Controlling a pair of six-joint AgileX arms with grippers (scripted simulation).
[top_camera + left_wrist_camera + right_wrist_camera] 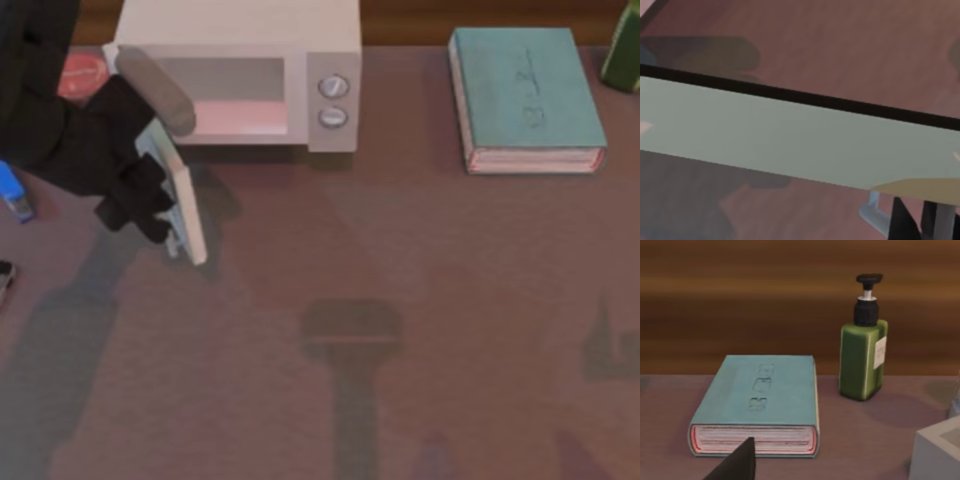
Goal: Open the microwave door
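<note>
Off-white microwave door point(190, 205) against left jaws

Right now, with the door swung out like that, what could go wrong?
1. The left end effector sits at the flat off-white microwave door; a slip might let it swing back.
2. The arm could bump the small blue object nearby.
3. Pulling harder may drag the boxy off-white microwave itself.
</note>
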